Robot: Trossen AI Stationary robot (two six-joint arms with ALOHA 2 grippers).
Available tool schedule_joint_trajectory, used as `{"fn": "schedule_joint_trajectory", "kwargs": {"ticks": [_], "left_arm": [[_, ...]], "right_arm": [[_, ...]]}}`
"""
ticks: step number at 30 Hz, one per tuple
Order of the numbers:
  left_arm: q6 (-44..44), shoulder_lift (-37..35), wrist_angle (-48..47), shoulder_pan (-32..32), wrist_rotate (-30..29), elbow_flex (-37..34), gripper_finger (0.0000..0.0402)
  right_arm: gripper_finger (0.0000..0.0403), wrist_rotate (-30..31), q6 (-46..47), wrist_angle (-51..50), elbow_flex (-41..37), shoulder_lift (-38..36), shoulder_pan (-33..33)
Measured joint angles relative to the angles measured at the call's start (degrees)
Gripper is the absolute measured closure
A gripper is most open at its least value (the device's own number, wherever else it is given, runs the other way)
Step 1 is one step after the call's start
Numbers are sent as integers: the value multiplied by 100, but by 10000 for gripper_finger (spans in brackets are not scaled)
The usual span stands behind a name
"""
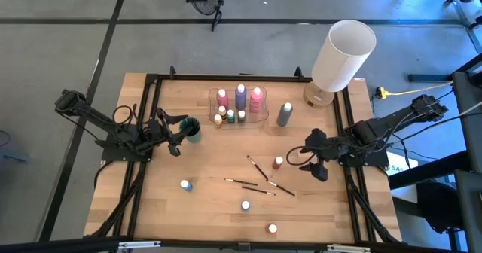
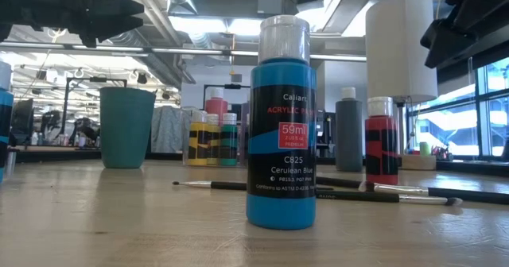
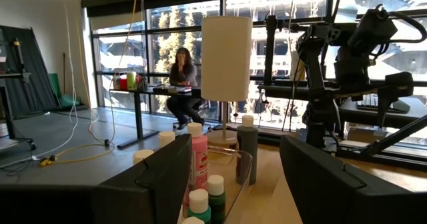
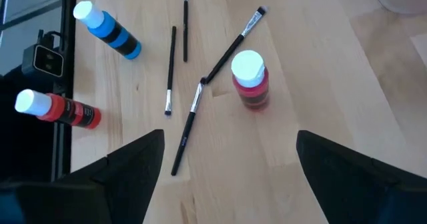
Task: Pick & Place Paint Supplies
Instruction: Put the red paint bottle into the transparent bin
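We see the left gripper (image 1: 179, 136) hanging over the left part of the pale wooden desk (image 1: 211, 215), just beside a teal plastic cup (image 1: 193, 128), its fingers (image 3: 150, 184) spread and empty. The right gripper (image 1: 316, 161) hovers at the right side, its fingers (image 4: 133, 161) spread wide with nothing between them, above a small red white-capped paint bottle (image 1: 279, 163) that stands upright near several thin dark-handled paintbrushes (image 1: 256, 184) lying scattered mid-desk. In a clear plastic tray (image 1: 263, 116) toward the far edge stand taller pink and purple bottles (image 1: 240, 96) with tiny yellow and green ones (image 1: 226, 118) in front; a grey bottle (image 1: 284, 114) stands just right of the tray. Two blue bottles (image 1: 185, 184) and another red bottle (image 1: 272, 228) stand apart nearer the front edge. A big white cylindrical lamp (image 1: 343, 55) sits at the far right corner
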Motion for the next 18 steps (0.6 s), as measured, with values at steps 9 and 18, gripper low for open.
{"fn": "schedule_joint_trajectory", "kwargs": {"ticks": [9,18], "left_arm": [[0,0,0,1,0,0,178],[0,-1,0,0,-2,0,178]], "right_arm": [[59,308,17,440,0,0,2],[59,368,-682,770,0,4,0]]}}
